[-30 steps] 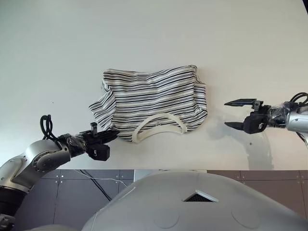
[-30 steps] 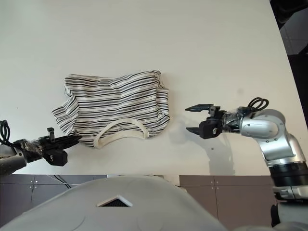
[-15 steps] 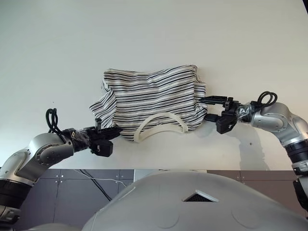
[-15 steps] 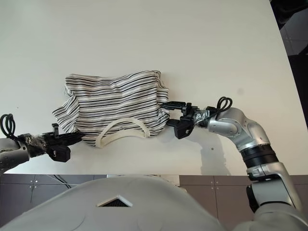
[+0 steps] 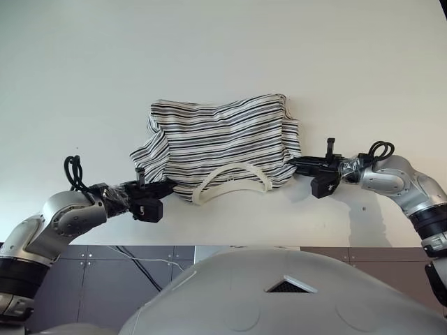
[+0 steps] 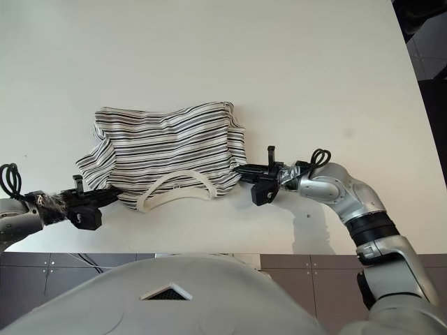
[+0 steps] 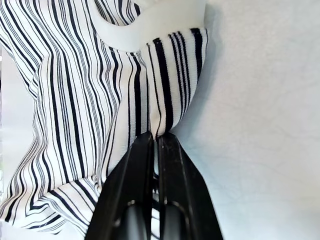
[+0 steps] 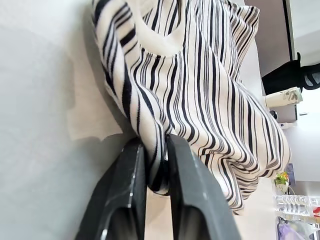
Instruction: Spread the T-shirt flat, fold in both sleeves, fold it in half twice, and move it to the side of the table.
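Lying near the middle of the plain white tabletop (image 5: 209, 49), a black-and-white striped cotton T-shirt (image 5: 220, 132) is seen bunched into a rough, wrinkled block rather than spread flat. Its cream ribbed neckband (image 5: 231, 169) is turned toward the near edge of the table and forms an arch along the near side of the heap. On the robot's left a sleeve is pushed outward, and the fabric tapers to a point there. The near left corner of the cloth, just beside the end of the neckband, is pinched by the black two-fingered left gripper (image 5: 170, 186); its fingers are pressed almost together, with a fold of striped cloth caught between the tips. The near right corner is gripped in the same way by the black two-fingered right gripper (image 5: 295, 162), whose fingers are drawn narrow around a thicker striped fold. Both grippers are held low over the table surface, one at each side of the garment. Dark brown panels (image 5: 91, 262) are visible below the table's near edge.
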You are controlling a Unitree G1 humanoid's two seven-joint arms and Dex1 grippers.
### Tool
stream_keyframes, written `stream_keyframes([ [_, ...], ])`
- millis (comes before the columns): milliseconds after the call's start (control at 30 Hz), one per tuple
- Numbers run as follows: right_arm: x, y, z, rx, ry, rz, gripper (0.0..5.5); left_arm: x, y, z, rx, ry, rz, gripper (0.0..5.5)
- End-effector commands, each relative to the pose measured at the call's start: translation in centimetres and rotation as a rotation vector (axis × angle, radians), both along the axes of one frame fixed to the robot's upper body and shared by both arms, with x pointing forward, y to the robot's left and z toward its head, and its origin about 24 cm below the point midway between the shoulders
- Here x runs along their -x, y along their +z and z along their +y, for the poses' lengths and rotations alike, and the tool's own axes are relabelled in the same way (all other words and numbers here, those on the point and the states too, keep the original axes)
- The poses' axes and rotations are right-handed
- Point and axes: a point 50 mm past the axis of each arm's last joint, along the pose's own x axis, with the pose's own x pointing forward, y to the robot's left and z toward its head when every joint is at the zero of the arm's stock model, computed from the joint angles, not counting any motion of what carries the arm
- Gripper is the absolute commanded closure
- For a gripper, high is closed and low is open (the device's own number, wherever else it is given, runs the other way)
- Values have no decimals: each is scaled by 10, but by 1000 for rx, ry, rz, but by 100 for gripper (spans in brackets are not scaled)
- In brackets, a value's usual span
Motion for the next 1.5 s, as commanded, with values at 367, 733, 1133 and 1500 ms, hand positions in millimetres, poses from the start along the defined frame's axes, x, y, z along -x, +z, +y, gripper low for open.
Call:
stream_keyframes([
  [367,-73,94,11,-391,-240,74,539,-72,41,-17,292,223,-252,540],
  [733,-205,185,29,-294,-632,-31,539,-249,120,-19,339,570,-394,540],
  [1133,-221,273,40,-317,-851,-509,539,-282,225,-43,364,701,-683,540],
  [1500,-215,319,32,-415,-880,-688,539,-276,293,-47,460,716,-913,540],
])
